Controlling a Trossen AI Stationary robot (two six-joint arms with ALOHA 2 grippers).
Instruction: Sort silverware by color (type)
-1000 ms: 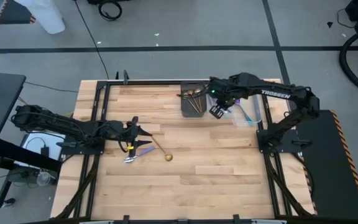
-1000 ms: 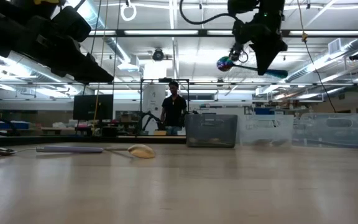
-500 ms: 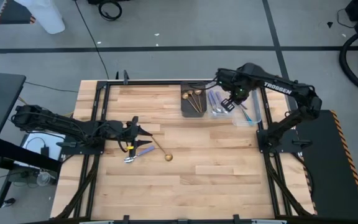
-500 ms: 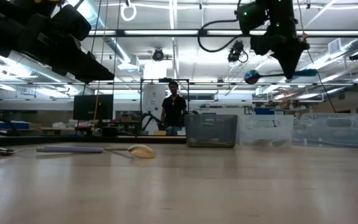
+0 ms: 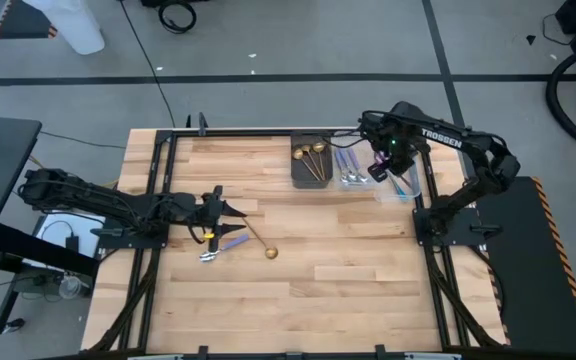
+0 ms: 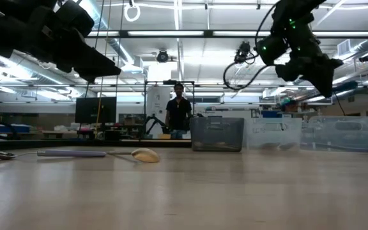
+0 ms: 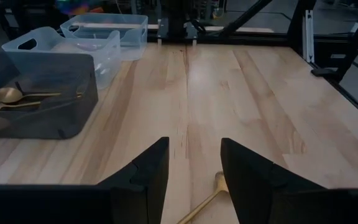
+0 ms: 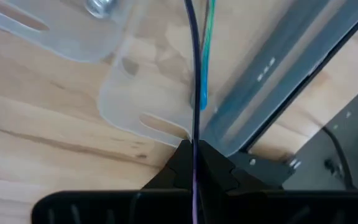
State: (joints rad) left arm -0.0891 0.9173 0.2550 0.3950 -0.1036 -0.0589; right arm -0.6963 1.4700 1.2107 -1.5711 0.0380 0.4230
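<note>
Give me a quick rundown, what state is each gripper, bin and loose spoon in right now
Right gripper: shut on thin utensil, above the clear bins.
Left gripper: open, empty.
Dark bin: holds gold spoons.
Clear bin: holds utensils.
Gold spoon: lying loose on table.

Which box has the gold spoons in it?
The dark bin, leftmost of the three boxes at the table's far edge. The two beside it are clear.

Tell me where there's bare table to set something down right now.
The near half of the table, in front of the gold spoon, is bare, as is the middle strip between that spoon and the dark bin. It is crowded around the left gripper and at the far bins under the right gripper.
</note>
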